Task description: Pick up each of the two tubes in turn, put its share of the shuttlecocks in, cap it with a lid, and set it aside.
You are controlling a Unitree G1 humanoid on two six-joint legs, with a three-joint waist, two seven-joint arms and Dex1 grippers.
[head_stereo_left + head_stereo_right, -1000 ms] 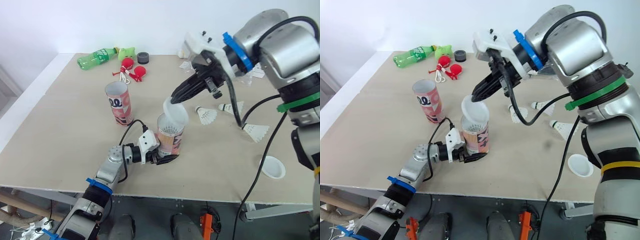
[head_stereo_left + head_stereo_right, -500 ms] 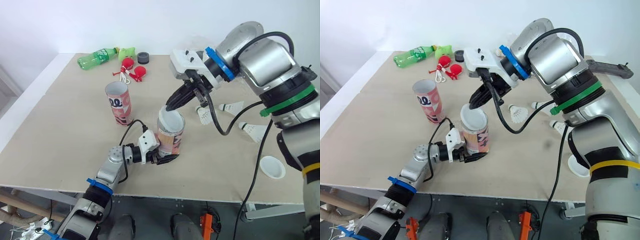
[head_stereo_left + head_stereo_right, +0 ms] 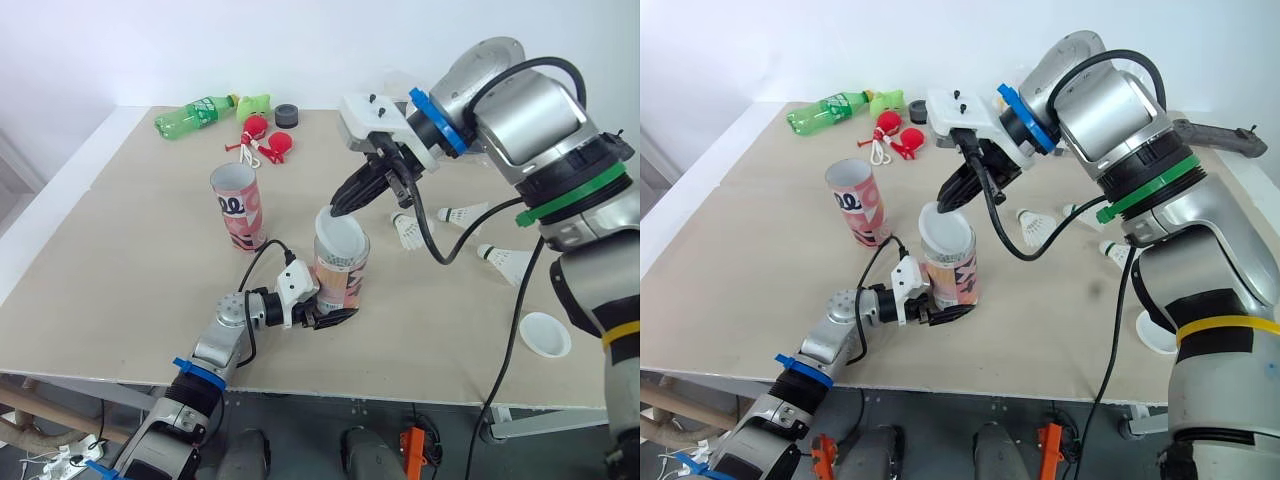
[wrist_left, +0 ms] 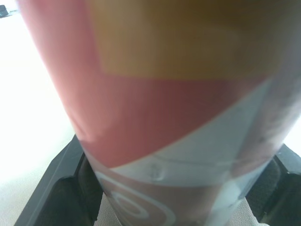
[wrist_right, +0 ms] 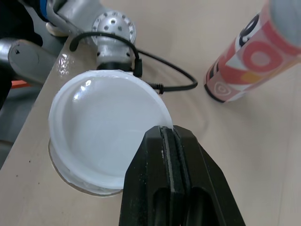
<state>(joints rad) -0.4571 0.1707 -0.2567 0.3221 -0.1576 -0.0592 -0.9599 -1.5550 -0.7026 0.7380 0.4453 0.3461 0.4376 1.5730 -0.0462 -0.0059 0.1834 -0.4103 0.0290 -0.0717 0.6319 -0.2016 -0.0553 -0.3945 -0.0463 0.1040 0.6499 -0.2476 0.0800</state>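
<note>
Near tube [image 3: 341,278], a red, orange and pale-blue printed cardboard cylinder: upright on the beige wooden table [image 3: 120,260], close to its front edge.

Left gripper [image 3: 330,317]: we see both black fingers [image 4: 59,186] pressed against the near tube's base, one on either side, clamped on it.

Right gripper [image 3: 334,210]: fingers drawn tight together, pinching the rim of the round white plastic lid [image 5: 106,129]. The lid lies over the near tube's mouth, slightly off-centre, with a sliver of the tube's rim showing beneath one side. We cannot tell whether it is seated.

Far tube [image 3: 237,207], same print: upright and open-topped, well apart toward the robot's left.

Three white feathered shuttlecocks [image 3: 409,231] lie on the table to the right of the near tube. A second white lid [image 3: 545,334] lies near the front right edge.
</note>
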